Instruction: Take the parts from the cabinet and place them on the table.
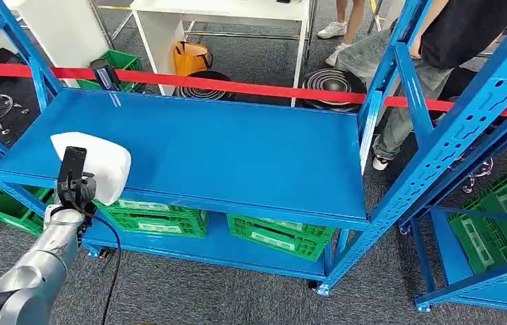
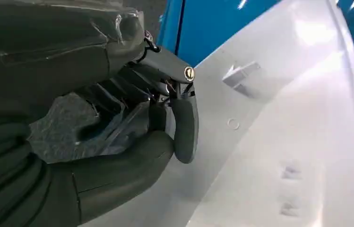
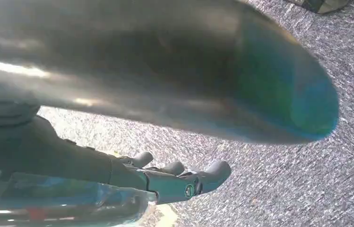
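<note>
A large white moulded part (image 1: pixel 105 161) lies at the front left corner of the blue cabinet shelf (image 1: pixel 223 149), its near edge hanging past the shelf's front rim. My left hand (image 1: pixel 76 191) reaches up to that near edge. Seen from the left wrist, the left hand (image 2: pixel 118 132) has thumb and a finger curled together against the smooth white part (image 2: pixel 283 142). My right hand (image 3: pixel 179 177) hangs over grey carpet with its fingers loosely extended and nothing in them.
Green crates (image 1: pixel 277 233) sit on the lower shelf. A red tape (image 1: pixel 237 87) runs behind the cabinet. A person (image 1: pixel 440 54) stands at the back right, by the blue upright. Another blue rack with a green crate (image 1: pixel 501 230) stands to the right.
</note>
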Controlling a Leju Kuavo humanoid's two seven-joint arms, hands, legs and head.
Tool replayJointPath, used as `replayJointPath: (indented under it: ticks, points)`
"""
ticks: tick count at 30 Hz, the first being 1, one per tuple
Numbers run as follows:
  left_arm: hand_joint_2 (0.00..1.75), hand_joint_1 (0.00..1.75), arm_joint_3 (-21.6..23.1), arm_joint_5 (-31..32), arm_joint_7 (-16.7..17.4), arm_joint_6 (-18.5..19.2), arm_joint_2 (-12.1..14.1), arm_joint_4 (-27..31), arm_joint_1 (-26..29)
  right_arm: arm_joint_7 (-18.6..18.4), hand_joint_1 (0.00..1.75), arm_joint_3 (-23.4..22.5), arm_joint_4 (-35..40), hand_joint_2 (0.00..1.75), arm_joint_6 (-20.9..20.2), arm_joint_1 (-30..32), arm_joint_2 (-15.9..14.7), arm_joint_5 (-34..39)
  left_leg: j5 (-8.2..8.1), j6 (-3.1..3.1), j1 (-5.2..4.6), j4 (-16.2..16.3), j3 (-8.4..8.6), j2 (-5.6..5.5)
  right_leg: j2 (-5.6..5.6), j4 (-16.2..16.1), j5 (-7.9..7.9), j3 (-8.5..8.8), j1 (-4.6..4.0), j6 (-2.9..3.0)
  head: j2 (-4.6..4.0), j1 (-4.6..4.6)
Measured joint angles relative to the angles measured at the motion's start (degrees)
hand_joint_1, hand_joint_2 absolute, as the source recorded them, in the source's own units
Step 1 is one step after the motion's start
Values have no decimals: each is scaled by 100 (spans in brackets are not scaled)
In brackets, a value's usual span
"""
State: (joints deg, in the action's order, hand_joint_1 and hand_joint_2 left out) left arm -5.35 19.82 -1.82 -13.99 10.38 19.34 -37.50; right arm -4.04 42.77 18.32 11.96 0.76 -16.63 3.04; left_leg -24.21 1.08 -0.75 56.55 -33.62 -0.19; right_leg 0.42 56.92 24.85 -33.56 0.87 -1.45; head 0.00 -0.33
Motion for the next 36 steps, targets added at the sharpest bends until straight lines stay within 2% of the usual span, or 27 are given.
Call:
replayJointPath:
  ticks: [1, 2, 5, 9, 12, 20, 23, 31, 36]
  points:
    - [175, 9, 33, 0, -15, -13, 0, 11, -10, 2, 0, 4, 0, 0, -7, -4, 0, 7, 0, 0, 0, 0, 0, 0, 0, 0, 0, -1, 0, 0, 0, 0]
    - [175, 0, 63, 13, -44, -50, 0, 15, -20, 15, 0, 13, 0, 0, -22, -5, 0, 26, 0, 0, 0, 0, 0, 0, 0, 0, 0, -1, 0, 0, 0, 0]
    - [175, 0, 244, 152, -187, -176, -4, 26, -38, 74, 0, 26, 0, 0, -50, -17, 0, 77, 1, 0, 0, 0, -4, 2, 0, 0, 0, -6, 0, 0, 0, 0]
    - [175, 0, 598, 474, -487, -629, -7, 98, -87, 129, 0, 100, 0, 0, -66, -17, 0, 146, 1, 0, 0, 1, -9, 3, 0, 0, 0, -11, 0, 0, 0, 0]
    - [175, 0, 778, 531, -557, -725, -7, 133, -161, 157, 0, 148, 0, 0, -76, -23, 0, 162, 1, 0, 0, 1, -11, 2, 0, 0, 0, -11, 1, 0, 0, 2]
    - [175, 0, 1196, 975, -1589, -1766, 48, 352, -408, 223, 0, 295, 0, 0, -190, -76, -7, 243, 2, -1, 0, 2, -23, 1, 1, 0, -1, -24, -1, 0, 0, 0]
    - [175, 0, 1372, 1112, -1657, -1897, 118, 439, -658, 242, 0, 360, 0, 0, -264, -138, -11, 258, 2, -1, 0, 2, -20, 3, 3, 1, -2, -22, -1, 2, 0, 0]
    - [175, 0, 1574, 1128, -1584, -1799, 192, 538, -1066, 269, 0, 487, 0, 0, -350, -264, -7, 262, 4, -1, 0, 3, -22, 3, 2, 1, -2, -23, -1, 2, 0, 0]
    - [175, 0, 1672, 1182, -1325, -1694, 197, 538, -1152, 275, 0, 557, -2, 0, -369, -313, 9, 262, 3, -1, 0, 2, -23, 3, 2, 1, -2, -24, -1, 2, 0, 2]
